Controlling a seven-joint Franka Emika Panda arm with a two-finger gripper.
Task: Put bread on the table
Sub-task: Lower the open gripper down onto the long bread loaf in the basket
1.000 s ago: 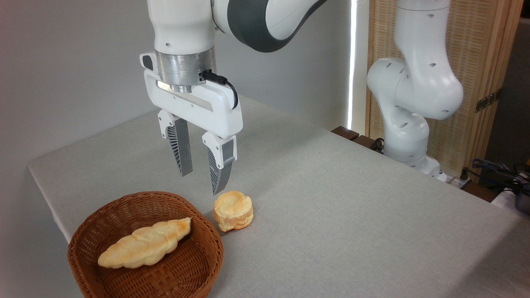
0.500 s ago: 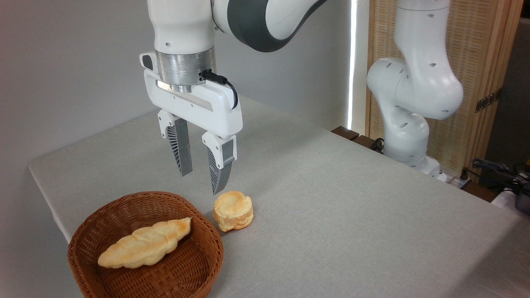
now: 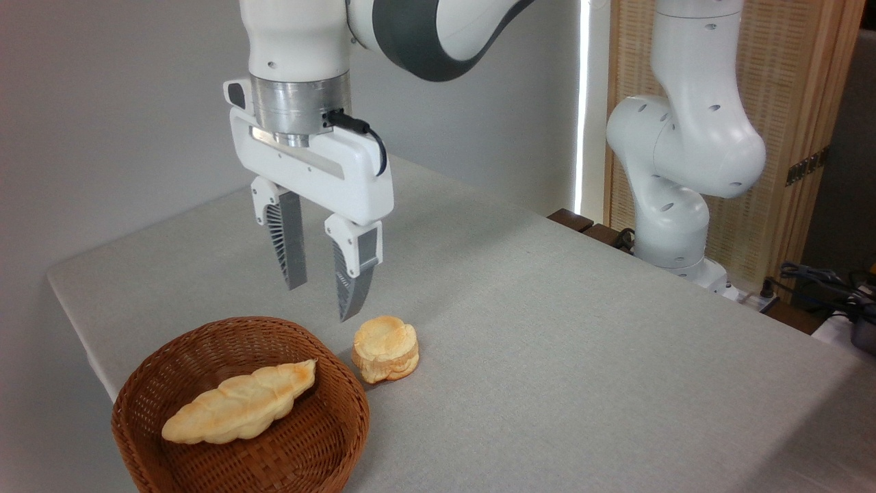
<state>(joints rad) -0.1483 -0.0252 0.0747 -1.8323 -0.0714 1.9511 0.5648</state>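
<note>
My pincer (image 3: 320, 301) hangs empty, fingers apart, above the worktop (image 3: 582, 329); braided loaf (image 3: 239, 404) lies in wicker basket (image 3: 335, 438) lower left of it, long axis running lower-left to upper-right.

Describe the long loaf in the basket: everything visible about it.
The bread is a long, tapered, leaf-shaped loaf, pale golden with a browner toasted tip at its upper right end. Its surface shows braided, lumpy ridges along its length. It looks whole and undamaged. It lies flat and diagonal inside the brown wicker basket, spanning nearly the full width, its ends near the rim. Only the basket touches it; the open claw hangs above, apart from it.
</note>
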